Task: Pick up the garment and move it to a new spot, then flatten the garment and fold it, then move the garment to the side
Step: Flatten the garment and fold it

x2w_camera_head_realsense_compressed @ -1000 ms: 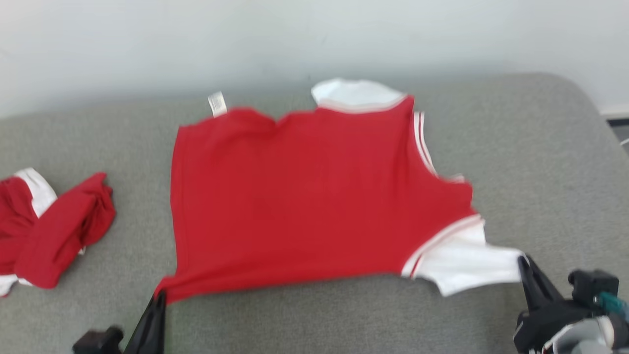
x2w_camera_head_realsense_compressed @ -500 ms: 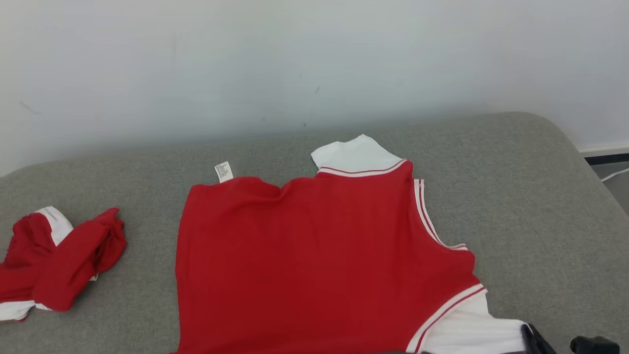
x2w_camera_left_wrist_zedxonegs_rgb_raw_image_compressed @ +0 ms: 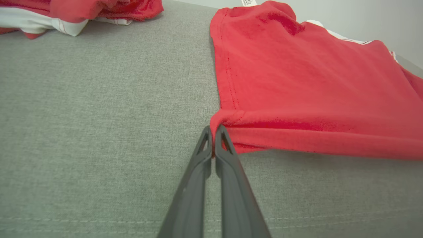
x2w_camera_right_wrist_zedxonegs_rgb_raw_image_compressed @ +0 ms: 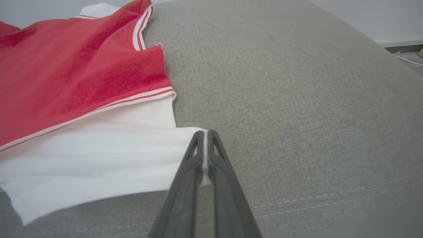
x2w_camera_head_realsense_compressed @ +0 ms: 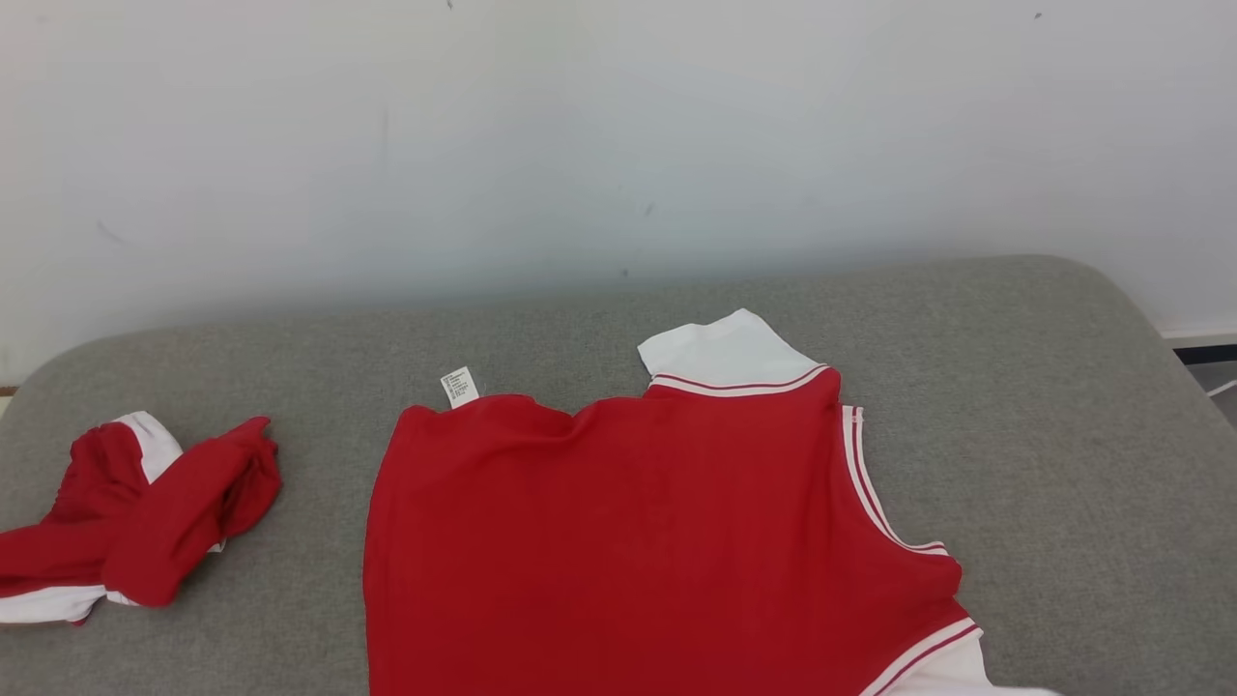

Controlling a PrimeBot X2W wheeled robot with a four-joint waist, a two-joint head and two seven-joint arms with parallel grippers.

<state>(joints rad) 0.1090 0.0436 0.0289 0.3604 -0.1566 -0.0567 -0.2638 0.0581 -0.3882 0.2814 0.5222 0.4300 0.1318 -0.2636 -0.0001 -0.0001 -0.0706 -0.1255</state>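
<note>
Red garment [x2w_camera_head_realsense_compressed: 628, 541] corner in left gripper [x2w_camera_left_wrist_zedxonegs_rgb_raw_image_compressed: 214, 130] — grey cushion [x2w_camera_head_realsense_compressed: 1063, 435] roomy rightward, apparently.

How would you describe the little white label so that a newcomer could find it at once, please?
On the grey upholstered surface lies a spread-out red shirt with white sleeves. At its far edge, near the left corner, a small white printed label sticks out. Unlike the white sleeve further right, it is tiny, rectangular and printed.
</note>
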